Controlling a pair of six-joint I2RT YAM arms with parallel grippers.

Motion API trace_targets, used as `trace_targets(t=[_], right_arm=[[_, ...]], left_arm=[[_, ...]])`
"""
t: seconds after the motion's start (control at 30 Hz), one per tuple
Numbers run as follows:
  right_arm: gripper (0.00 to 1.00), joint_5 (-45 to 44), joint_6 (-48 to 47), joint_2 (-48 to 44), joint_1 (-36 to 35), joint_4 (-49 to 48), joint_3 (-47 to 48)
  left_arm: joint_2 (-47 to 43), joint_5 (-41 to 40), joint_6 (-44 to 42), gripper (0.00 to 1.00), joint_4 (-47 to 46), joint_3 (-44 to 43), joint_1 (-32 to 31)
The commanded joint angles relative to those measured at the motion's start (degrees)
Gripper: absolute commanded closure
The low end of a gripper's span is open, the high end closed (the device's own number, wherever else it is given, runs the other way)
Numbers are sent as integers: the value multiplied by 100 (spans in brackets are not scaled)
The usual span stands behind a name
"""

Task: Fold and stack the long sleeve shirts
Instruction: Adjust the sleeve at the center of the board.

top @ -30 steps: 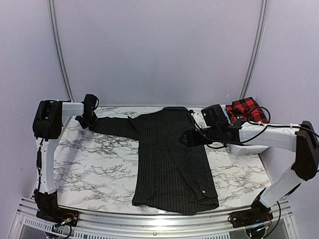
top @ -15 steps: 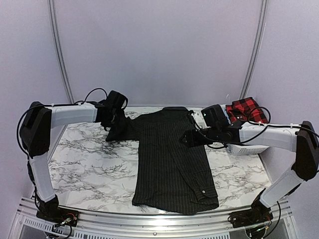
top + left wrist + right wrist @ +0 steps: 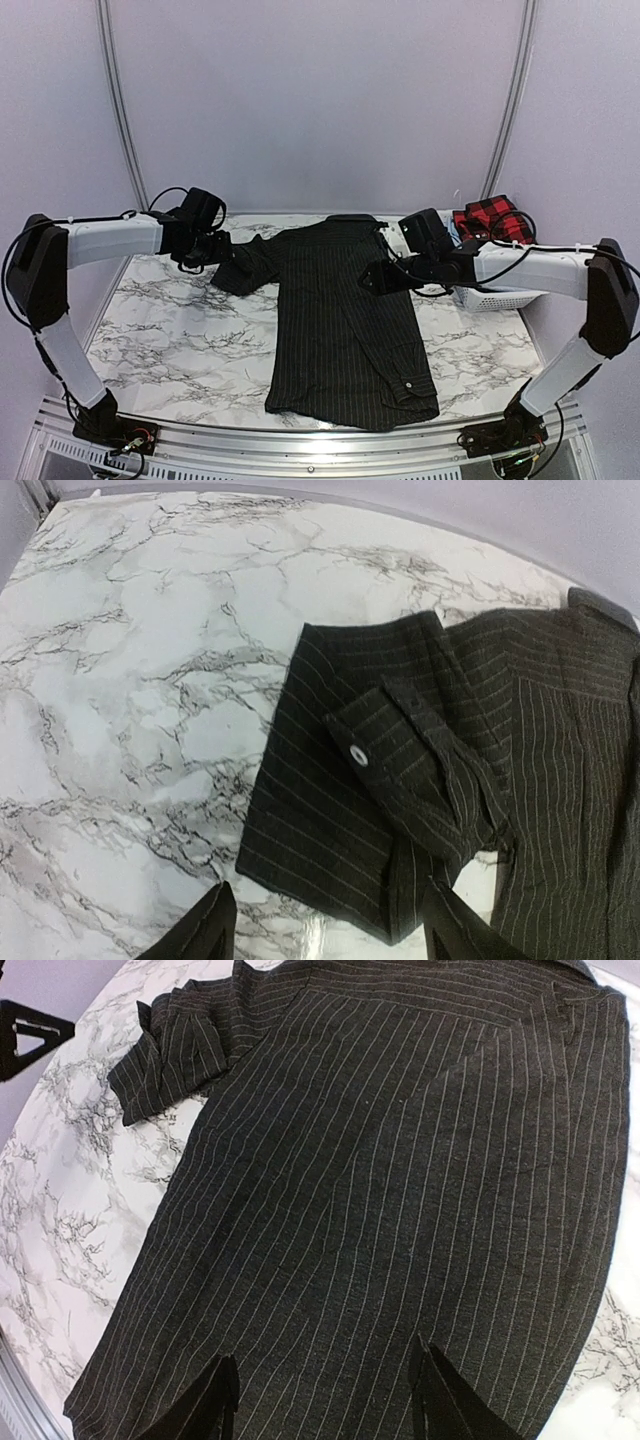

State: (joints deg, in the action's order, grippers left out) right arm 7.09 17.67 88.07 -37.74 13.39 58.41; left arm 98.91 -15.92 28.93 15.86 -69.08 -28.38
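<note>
- The black pinstriped shirt point(image 3: 345, 320) lies spread on the marble table point(image 3: 170, 340), collar toward the far edge. It looks to be back up.
- The red checked shirt point(image 3: 490, 222) sits bunched in the white basket point(image 3: 495, 298) at the right rear, not yet folded.
- The step in hand is, by my reading, the sleeve folds. The left sleeve point(image 3: 330, 810) is doubled back in a loose heap by the shoulder, with its cuff point(image 3: 385, 740) on top.
- The left pincer point(image 3: 330, 935) hangs released over that sleeve, fingers apart, with nothing between them.
- The right pincer point(image 3: 325, 1405) hovers over the shirt's right half, also released and empty.
- Next, the sleeve likely needs pinching near the cuff and laying straight across the body. A low, shallow grasp would take one layer only.
</note>
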Motion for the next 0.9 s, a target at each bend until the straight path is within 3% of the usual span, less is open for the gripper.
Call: trace_targets(t=[0.0, 0.1, 0.47, 0.87], right_arm=[[46, -13, -47, 62, -56, -42, 232], [46, -7, -28, 46, -52, -47, 224], [46, 26, 41, -60, -64, -94, 53], [46, 148, -109, 60, -70, -209, 212]], left_arm=[[465, 1273, -48, 34, -266, -327, 545], [1029, 2082, 64, 33, -393, -676, 791], [2069, 2425, 299, 32, -557, -1690, 896], [2090, 2887, 228, 97, -606, -1738, 876]])
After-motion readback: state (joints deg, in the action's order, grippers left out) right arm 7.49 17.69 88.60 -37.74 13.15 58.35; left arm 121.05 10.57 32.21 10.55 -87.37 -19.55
